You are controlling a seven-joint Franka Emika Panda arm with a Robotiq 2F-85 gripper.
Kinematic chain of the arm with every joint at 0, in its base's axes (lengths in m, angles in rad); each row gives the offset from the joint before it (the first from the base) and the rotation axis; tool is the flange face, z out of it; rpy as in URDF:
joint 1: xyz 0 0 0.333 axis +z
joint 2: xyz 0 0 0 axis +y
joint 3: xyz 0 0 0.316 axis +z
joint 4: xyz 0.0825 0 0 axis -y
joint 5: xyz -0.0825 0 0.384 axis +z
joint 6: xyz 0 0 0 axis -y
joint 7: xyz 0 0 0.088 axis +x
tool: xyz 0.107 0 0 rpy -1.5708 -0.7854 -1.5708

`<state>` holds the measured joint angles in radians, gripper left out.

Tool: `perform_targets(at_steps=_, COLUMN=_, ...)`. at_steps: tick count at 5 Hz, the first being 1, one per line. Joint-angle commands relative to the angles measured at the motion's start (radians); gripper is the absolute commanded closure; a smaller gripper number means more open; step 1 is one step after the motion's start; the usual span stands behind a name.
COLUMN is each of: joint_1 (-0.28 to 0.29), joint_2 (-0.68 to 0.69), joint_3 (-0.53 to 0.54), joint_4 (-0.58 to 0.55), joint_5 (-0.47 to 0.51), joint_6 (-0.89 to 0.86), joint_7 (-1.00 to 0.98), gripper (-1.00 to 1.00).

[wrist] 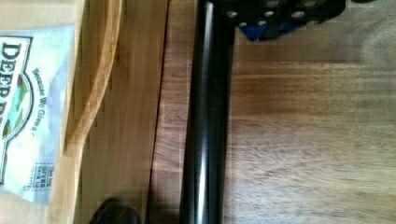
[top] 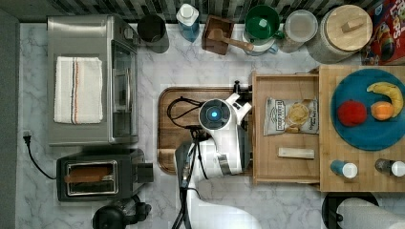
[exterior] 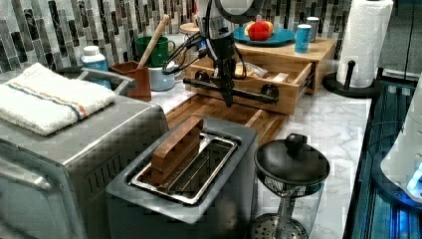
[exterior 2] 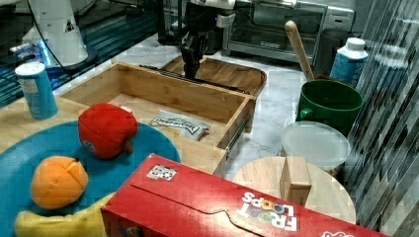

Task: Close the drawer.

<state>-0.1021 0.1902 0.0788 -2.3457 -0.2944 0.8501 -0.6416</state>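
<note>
The drawer (top: pixel 285 128) stands pulled well out from beneath the butcher-block top (top: pixel 325 138), toward the top view's left, its pale floor exposed. On that floor lie a chip bag (top: pixel 291 116) and a small wooden block (top: pixel 296 152), apart from each other. The long black bar handle (exterior: pixel 234 91) runs along the drawer's front face, standing off it on round mounts, and overhangs the darker rounded-corner tray (top: pixel 176 129) that lies on the marble counter (top: pixel 191 52).

The gripper (exterior: pixel 227 97) hangs vertically at the handle, about midway along the bar in the left view; in the right view it (exterior 2: pixel 190 69) descends just outside the drawer's front rim. The wrist view places the fingertips (wrist: pixel 271 21) at the bar's tray side. The jaws are closed; whether they are pinching the bar cannot be told.

Beyond the drawer, the blue plate (top: pixel 370 138) holds toy fruit; a toaster oven (top: pixel 86 78) and toaster (top: pixel 100 177) occupy the top view's left.

Judged step: the arm is stationed at the handle, the drawer not yet closed. The next move calls for a straight push on the bar or front face toward the top view's right, kept parallel to the slides so that the drawer does not bind.
</note>
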Motion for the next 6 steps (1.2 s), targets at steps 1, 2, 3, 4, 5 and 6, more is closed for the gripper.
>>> perform_targets(at_steps=1, joint_1=-0.095, joint_2=-0.04, joint_3=-0.042, joint_4=0.094, joint_5=0.022, joint_6=-0.003, joint_7=-0.196, gripper=1.0)
perform_targets(at_steps=2, joint_1=-0.128, joint_2=-0.04, joint_3=-0.088, joint_4=0.092, joint_5=-0.011, joint_6=0.044, joint_7=-0.242, gripper=1.0)
perform_targets(at_steps=3, joint_1=-0.226, joint_2=-0.02, joint_3=-0.082, joint_4=0.13, joint_5=-0.004, joint_6=0.037, joint_7=-0.361, gripper=1.0)
perform_targets(at_steps=4, joint_1=-0.233, joint_2=0.001, joint_3=-0.151, joint_4=0.151, joint_5=0.027, joint_6=0.068, joint_7=-0.432, gripper=1.0)
perform_targets(at_steps=5, joint_1=-0.285, joint_2=0.001, joint_3=-0.163, joint_4=0.162, joint_5=0.026, joint_6=0.083, joint_7=-0.447, gripper=1.0)
perform_targets(at_steps=6, joint_1=-0.421, joint_2=0.04, joint_3=-0.087, joint_4=0.242, joint_5=0.021, joint_6=0.037, joint_7=-0.514, gripper=1.0)
